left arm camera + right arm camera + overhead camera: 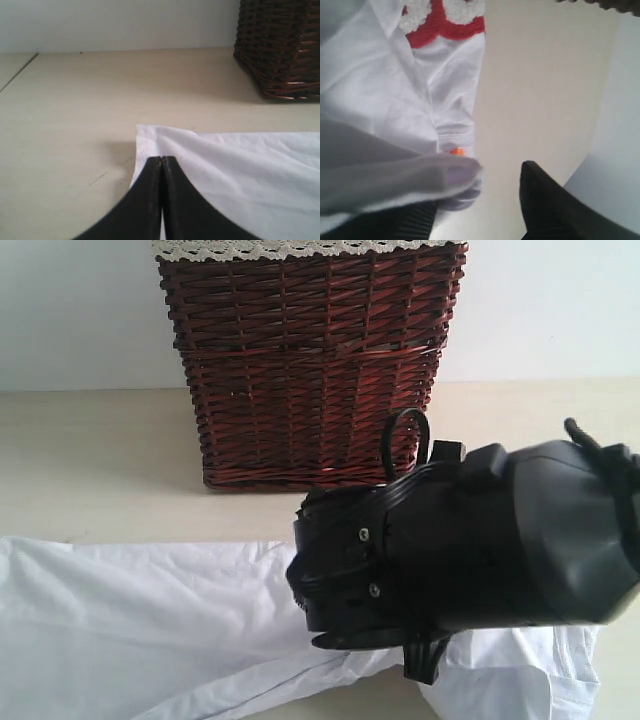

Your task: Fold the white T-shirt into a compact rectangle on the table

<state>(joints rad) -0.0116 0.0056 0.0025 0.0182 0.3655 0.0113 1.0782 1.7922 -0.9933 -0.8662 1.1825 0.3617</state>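
The wicker basket [310,360] is standing at the back of the worktop [90,450], blocking the middle there. Bare worktop is lying open on both sides of it, and a bare strip is running between its base and the white T-shirt [130,630], which is covering most of the front. The right arm [480,540] is hanging low over the shirt's right part, closing that side off from above. Between the right gripper's [497,172] jaws a gap is showing bare worktop, with cloth draping over one jaw. In the left wrist view, open worktop is stretching from the shirt's corner to the wall [115,25].
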